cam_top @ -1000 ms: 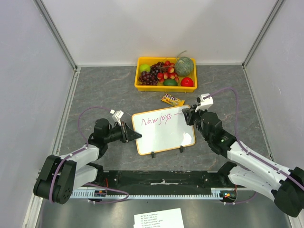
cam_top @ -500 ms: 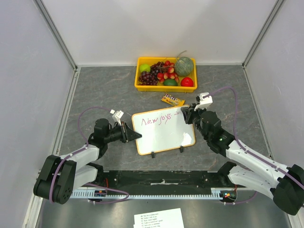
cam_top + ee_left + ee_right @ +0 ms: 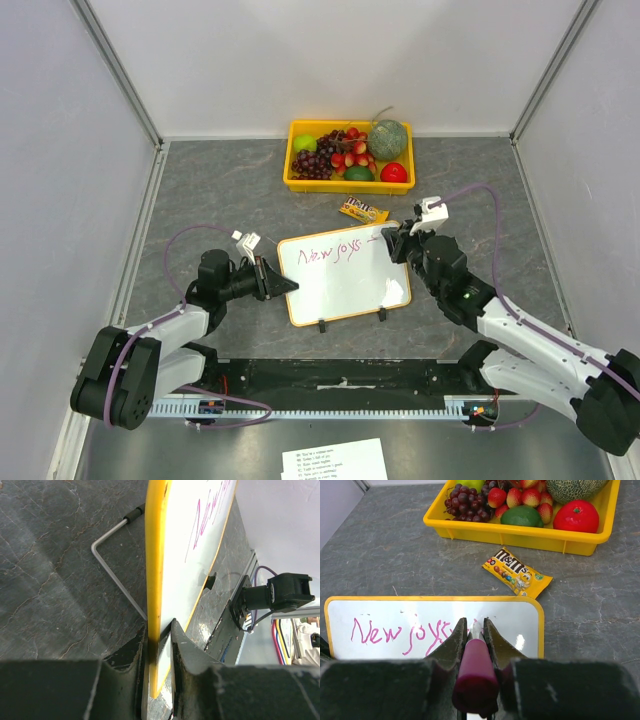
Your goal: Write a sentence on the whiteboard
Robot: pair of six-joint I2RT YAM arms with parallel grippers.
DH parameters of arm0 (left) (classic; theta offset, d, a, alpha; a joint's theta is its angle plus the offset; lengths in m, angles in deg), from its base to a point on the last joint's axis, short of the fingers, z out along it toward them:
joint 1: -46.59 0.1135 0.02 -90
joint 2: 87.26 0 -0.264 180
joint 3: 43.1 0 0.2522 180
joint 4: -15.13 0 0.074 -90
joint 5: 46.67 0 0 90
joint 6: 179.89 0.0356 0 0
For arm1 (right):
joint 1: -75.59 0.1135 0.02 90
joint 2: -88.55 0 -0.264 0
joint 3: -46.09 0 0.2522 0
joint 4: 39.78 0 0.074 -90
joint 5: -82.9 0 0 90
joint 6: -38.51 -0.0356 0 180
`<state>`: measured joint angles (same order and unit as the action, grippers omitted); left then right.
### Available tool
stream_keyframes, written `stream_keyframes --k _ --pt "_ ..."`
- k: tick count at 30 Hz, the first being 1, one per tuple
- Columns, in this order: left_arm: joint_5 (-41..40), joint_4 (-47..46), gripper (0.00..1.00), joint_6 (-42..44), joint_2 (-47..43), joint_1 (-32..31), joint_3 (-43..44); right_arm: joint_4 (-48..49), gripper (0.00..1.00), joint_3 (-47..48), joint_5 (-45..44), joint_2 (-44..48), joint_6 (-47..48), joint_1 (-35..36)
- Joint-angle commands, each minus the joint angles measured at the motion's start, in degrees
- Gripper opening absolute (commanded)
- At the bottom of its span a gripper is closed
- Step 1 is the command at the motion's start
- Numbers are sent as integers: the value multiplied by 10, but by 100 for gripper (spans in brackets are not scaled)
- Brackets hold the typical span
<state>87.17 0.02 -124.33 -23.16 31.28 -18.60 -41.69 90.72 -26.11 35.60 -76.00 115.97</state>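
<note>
Glossy white in a thin orange frame, the whiteboard (image 3: 350, 288) stands propped between the arms; it looks light, stiff and apt to skid. The left gripper (image 3: 159, 635) pinches its left edge, a sensible hold. The right gripper (image 3: 472, 630) clamps a pink marker (image 3: 475, 677) at the end of the sentence (image 3: 400, 632).

The right fingers (image 3: 451, 645) cover the marker (image 3: 476, 672) tip and the sentence (image 3: 402, 632) past "New joys", maybe one more letter under there. Paper sheet (image 3: 335, 458) runs off the bottom edge, print too small to read.
</note>
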Motion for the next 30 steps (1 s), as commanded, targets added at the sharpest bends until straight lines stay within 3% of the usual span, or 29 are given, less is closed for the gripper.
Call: stream_keyframes --k 1,30 --pt "-31 6 2 31 2 -1 10 -7 0 -15 9 12 -4 -1" --pt "-32 7 2 31 1 -3 9 -60 0 -44 27 46 -5 -1"
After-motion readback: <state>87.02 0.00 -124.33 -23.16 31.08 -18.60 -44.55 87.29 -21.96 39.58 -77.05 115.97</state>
